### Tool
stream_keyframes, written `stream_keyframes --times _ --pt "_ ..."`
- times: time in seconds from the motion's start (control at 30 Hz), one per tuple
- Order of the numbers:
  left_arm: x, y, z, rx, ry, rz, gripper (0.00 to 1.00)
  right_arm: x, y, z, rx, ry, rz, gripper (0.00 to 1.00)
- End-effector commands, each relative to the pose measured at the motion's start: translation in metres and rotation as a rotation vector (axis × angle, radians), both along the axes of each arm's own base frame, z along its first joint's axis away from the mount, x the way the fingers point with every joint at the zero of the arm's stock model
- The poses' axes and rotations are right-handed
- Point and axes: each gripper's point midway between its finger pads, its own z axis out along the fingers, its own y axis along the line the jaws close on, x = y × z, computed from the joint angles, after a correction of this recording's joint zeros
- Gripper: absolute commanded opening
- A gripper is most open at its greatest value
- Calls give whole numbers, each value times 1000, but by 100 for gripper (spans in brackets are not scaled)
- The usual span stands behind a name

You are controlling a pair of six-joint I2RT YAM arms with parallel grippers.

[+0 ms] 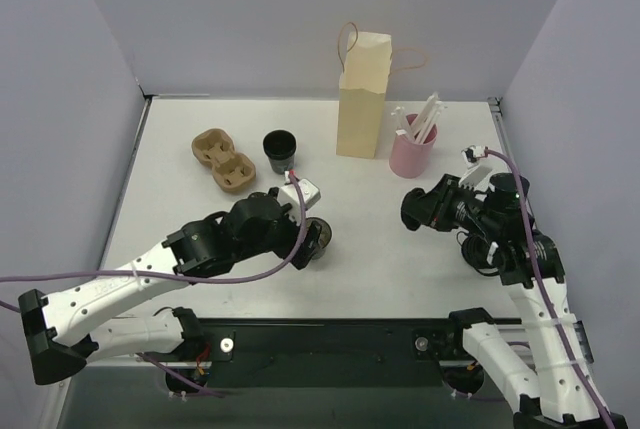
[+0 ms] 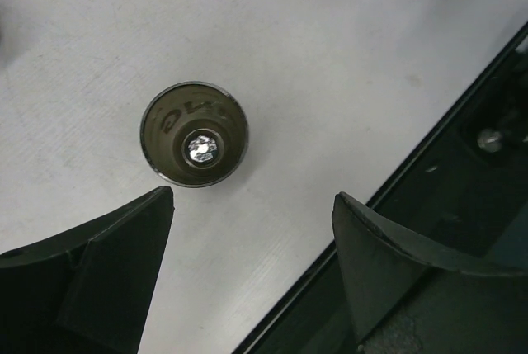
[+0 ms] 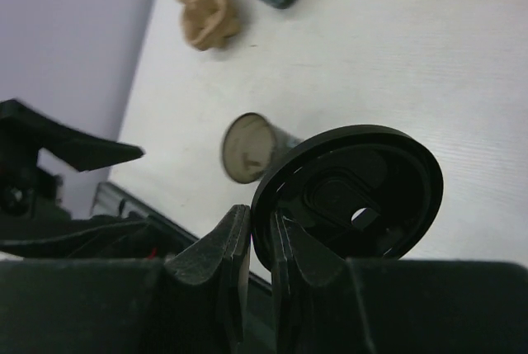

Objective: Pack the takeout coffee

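A dark paper cup (image 2: 195, 134) stands open on the white table, with its mouth facing the camera in the left wrist view. My left gripper (image 2: 252, 201) is open and empty above it, and the cup lies just beyond the fingertips (image 2: 132, 234). In the top view this cup (image 1: 322, 237) sits under the left gripper (image 1: 312, 231). My right gripper (image 3: 260, 226) is shut on the rim of a black plastic lid (image 3: 355, 185), held above the table to the cup's right (image 1: 415, 209). A second black cup (image 1: 279, 152) stands beside a cardboard cup carrier (image 1: 223, 159). A tan paper bag (image 1: 363, 94) stands at the back.
A pink cup (image 1: 412, 152) holding white stirrers stands right of the bag. The table's black front edge (image 2: 396, 181) runs close to the left gripper. Purple walls close in the left, back and right sides.
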Motion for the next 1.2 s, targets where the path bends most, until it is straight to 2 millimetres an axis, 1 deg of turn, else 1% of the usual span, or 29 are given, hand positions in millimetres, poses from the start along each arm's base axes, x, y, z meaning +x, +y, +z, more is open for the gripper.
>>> stream_keyframes --times 0.0,0.03,0.07,0.1,0.13,0.17,0.2,0.23,0.27,0.3,0.37,0.4,0.47,0.5,0.57,0.6,0.63,0.67,0.7,0.77,0.8,0.87,1.0,1.17 --pt "-27 -14 75 -309 45 -55 87 -28 55 61 317 -128 264 11" --pt "-29 -12 80 -331 37 -61 87 -31 60 58 367 -101 282 11" --pt "-34 -14 85 -358 31 -92 88 -35 65 65 408 -103 304 11" --pt "-37 -13 92 -380 -6 -129 88 -40 72 79 481 -112 337 11" --pt "-39 -13 96 -391 -17 -149 88 -50 78 84 515 -102 395 12" --pt "-38 -11 98 -397 -31 -147 88 -56 82 84 540 -92 431 12" --pt "-38 -10 103 -415 -43 -137 88 -65 89 98 569 -140 498 11" --pt "-37 -9 107 -429 -48 -130 87 -76 92 103 600 -122 547 12" --pt "-37 -9 109 -443 -45 -127 87 -81 94 104 613 -122 575 12" --pt "-41 -12 118 -491 -29 -139 87 -89 97 111 621 -159 621 12" --pt "-47 -19 124 -541 0 -164 85 -99 99 113 625 -182 660 11" --pt "-52 -26 131 -590 34 -186 83 -103 99 116 628 -218 683 11" --pt "-54 -32 134 -623 74 -186 80 -113 101 123 651 -244 723 12" --pt "-51 -35 132 -643 127 -146 76 -117 101 127 662 -288 743 12" --pt "-47 -37 129 -661 185 -86 73 -125 100 132 673 -334 766 12" --pt "-45 -38 125 -690 259 -23 73 -123 99 134 679 -371 756 12" --pt "-43 -38 125 -714 291 4 73 -125 98 135 681 -393 751 13" --pt "-46 -41 119 -729 332 7 72 -126 97 137 681 -423 742 13" --pt "-49 -46 130 -809 373 3 72 -124 96 137 674 -449 731 13" --pt "-54 -53 137 -912 436 -20 68 -125 96 137 670 -476 723 13" --pt "-54 -53 145 -959 445 -27 67 -124 95 139 671 -496 716 12" --pt "-52 -54 150 -1012 459 -20 64 -125 94 140 676 -515 712 12" --pt "-46 -58 147 -1008 456 -2 62 -122 94 138 664 -517 696 12" --pt "-51 -66 159 -1058 472 -62 61 -122 93 136 652 -527 690 11"
